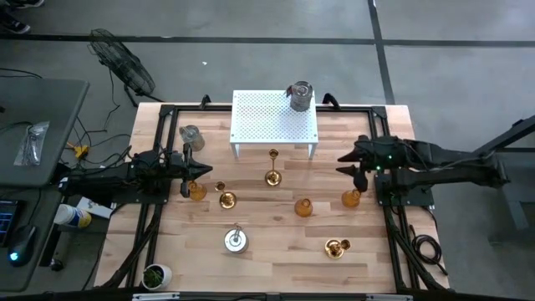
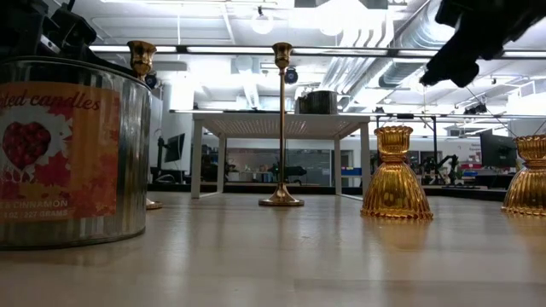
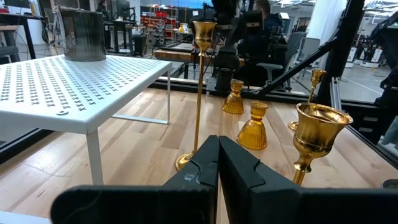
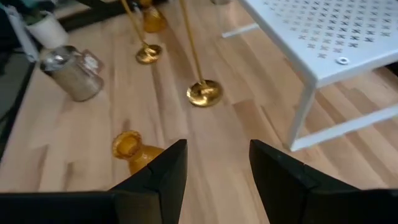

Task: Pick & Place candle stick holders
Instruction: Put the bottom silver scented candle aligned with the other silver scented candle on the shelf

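Nearest the low cam: a candle tin [image 2: 68,153] w/ red heart label, filling left of frame, upright on the table [image 2: 281,256]. Behind it centre frame, the tall gold holder [image 2: 281,128], long axis vertical, cup up, base flat. Right of it an amber cup [image 2: 395,173], upright, wide skirt down; a 2nd amber cup [image 2: 529,175] cut by right edge.

High view: tall holder [image 1: 272,168] at centre, just below the white stand [image 1: 274,125]. A grey holder [image 1: 300,95] sits on the stand's upper right part; another grey one [image 1: 191,136] left of the stand. Amber cups at [image 1: 303,206] and [image 1: 351,197], another [image 1: 196,190] at left. Short gold holder [image 1: 226,199] left of centre; gold one [image 1: 337,247] lower right, upright on its base.

Left gripper [image 1: 204,170] mid-left, arm lying horizontal, pointing right. Fingers [image 3: 205,165] pressed together, nothing between them. Tall holder & a gold goblet [image 3: 316,140] stand ahead of the tips, apart from them.

Right gripper [image 1: 345,163] mid-right, arm horizontal, pointing left, wrist tilted down. Fingers [image 4: 165,171] part open, empty; amber cup [image 4: 134,149] lies just beside one finger, not touching, tall holder's base [image 4: 204,92] farther ahead.
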`<control>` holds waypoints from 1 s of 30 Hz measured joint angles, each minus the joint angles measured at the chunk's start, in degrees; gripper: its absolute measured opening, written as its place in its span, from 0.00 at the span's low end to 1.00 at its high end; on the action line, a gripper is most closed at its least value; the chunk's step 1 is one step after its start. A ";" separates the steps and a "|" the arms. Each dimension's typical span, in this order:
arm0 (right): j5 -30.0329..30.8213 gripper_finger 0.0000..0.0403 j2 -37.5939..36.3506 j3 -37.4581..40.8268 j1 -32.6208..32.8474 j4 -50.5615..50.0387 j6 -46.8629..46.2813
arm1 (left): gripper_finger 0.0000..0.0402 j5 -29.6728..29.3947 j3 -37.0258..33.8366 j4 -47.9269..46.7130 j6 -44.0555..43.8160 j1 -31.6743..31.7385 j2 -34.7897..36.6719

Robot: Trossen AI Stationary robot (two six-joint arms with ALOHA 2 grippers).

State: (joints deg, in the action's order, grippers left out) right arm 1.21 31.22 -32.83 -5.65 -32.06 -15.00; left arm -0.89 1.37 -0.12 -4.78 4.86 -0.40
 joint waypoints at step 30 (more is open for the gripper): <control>-0.23 0.41 -29.04 26.25 6.14 23.67 4.04 | 0.01 0.02 0.00 0.00 0.00 0.00 0.00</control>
State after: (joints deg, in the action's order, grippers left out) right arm 0.98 2.18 -6.57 0.49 -8.39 -10.96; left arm -0.86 1.37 -0.12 -4.78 4.86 -0.40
